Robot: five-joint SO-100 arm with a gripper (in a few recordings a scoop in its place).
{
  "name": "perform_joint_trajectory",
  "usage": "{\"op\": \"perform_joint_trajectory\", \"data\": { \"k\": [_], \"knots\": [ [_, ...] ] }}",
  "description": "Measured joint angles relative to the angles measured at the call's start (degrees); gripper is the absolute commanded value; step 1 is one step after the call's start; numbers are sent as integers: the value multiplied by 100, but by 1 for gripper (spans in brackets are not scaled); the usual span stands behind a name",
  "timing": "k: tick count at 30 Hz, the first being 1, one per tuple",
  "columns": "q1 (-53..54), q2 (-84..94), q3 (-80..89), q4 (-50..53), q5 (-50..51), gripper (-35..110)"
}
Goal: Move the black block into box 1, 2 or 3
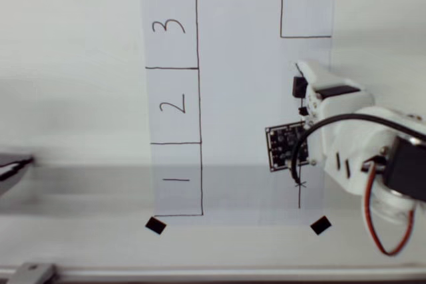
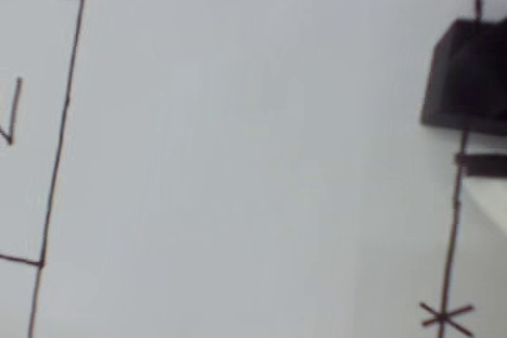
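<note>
We see a pale surface (image 1: 66,98) carrying a white sheet of paper (image 1: 239,98), pinned at its corners by black tape squares (image 1: 155,225). Down the sheet's left side in the overhead view run 3 pen-drawn boxes stacked in a column: box 3 (image 1: 170,26) at the top, box 2 (image 1: 173,105) in the middle and box 1 (image 1: 176,179) at the bottom. An unnumbered rectangle (image 1: 306,6) is drawn at the sheet's top right.

The white arm (image 1: 353,138) comes in from the right edge of the overhead view, with a black cable and a red wire looping off it and a square black circuit board (image 1: 287,147) on its left flank. Its pincer (image 1: 303,81) points toward the top of the picture, over the sheet's right part. The pincer is partly open.

The black block (image 1: 299,86) sits just beside the pincer's tip, well apart from all 3 numbered boxes; we cannot tell whether the two touch. In the wrist view the black block (image 2: 467,77) shows at the right edge, on a pen line that ends lower down in a small cross (image 2: 445,317).
</note>
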Motion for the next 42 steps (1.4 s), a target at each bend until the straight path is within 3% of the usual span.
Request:
{"op": "perform_joint_trajectory", "data": {
  "k": [39, 42],
  "knots": [
    [-18, -193, 554, -571, -9, 27],
    [-18, -193, 554, -571, -9, 21]
  ]
}}
